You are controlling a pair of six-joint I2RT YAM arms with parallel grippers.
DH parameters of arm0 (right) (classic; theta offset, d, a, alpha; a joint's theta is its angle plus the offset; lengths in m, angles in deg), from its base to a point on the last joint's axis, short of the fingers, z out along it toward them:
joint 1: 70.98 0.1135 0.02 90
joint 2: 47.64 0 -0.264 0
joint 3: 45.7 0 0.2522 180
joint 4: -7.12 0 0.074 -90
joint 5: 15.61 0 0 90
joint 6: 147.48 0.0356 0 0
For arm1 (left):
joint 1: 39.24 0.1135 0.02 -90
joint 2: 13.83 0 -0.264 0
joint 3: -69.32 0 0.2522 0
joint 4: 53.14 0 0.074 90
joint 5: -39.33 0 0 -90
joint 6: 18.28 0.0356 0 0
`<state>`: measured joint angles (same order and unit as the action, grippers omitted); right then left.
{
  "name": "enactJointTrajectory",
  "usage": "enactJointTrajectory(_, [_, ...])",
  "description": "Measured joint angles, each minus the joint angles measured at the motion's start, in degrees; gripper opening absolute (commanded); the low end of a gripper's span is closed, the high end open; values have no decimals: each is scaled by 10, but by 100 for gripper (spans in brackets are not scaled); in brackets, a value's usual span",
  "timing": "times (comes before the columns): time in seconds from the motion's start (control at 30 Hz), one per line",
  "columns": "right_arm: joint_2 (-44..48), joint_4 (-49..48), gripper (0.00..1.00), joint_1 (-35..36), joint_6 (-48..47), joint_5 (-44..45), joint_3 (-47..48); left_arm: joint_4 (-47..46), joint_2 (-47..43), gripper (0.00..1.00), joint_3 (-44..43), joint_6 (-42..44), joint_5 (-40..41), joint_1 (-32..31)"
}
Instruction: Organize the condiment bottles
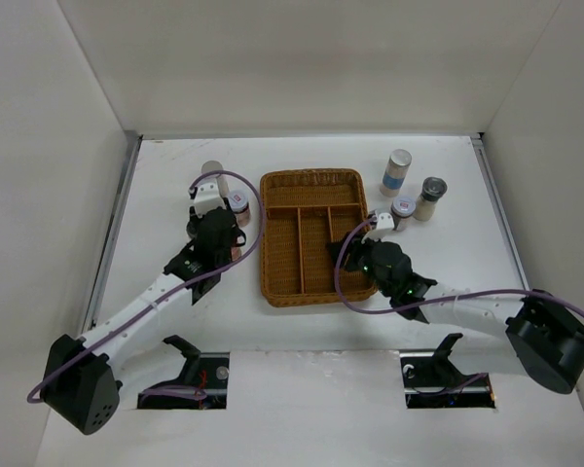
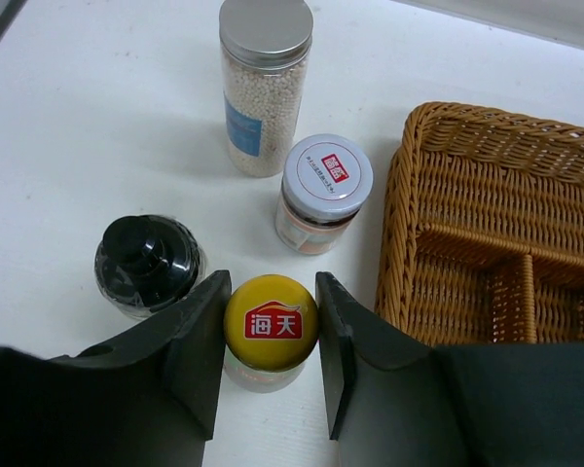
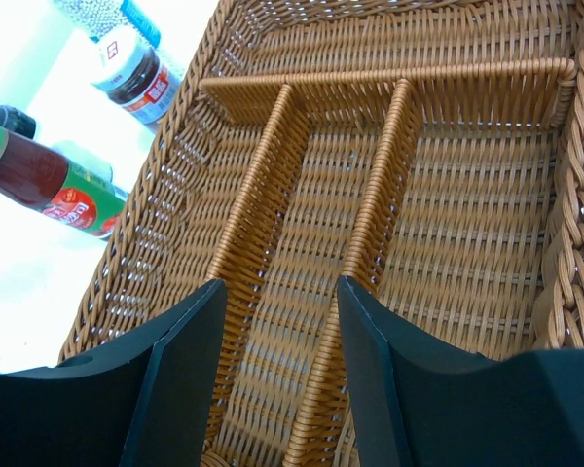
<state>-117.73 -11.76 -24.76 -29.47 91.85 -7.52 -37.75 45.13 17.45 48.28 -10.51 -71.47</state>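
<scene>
Squarely between the left gripper's (image 2: 273, 284) fingers (image 2: 197, 336) stands the dark sauce bottle (image 2: 271, 326), upright on the white table (image 2: 88, 126). Both pads press against the sides of its yellow cap, so the jaws are pinching the bottle at the top. Just to its left stands the black-capped bottle (image 2: 148, 265). Beyond it are a short jar (image 2: 323, 195) with a pale printed lid and, farther back, a tall silver-lidded jar (image 2: 265, 83) filled with pale grains. All four sit in a loose cluster just left of the wicker tray (image 2: 496, 165), none touching it.

On the other side of the tray, the overhead view shows three more containers: a blue-labelled cylinder (image 1: 398, 170), a second cylinder (image 1: 431, 195), and a small jar (image 1: 403, 207) between and slightly nearer.

The right gripper (image 3: 277, 292) hangs over the tray's long compartments, its jaws spread apart with only the woven floor and dividers between them.
</scene>
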Motion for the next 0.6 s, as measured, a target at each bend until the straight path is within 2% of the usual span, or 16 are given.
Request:
enactJointTrajectory(0.17, [7,0,56,0,-1,0,-1,-7,-4,13,5,5,-1,1])
enactJointTrajectory(0.4, [16,-5,58,0,0,0,-4,72,-50,11,-7,10,0,-27])
enactJointTrajectory(0.5, [16,-4,62,0,1,0,-6,100,-52,11,-48,23,2,-54])
enactJointTrajectory(0.6, [16,-5,62,0,1,0,-8,102,-43,10,-101,31,0,-76])
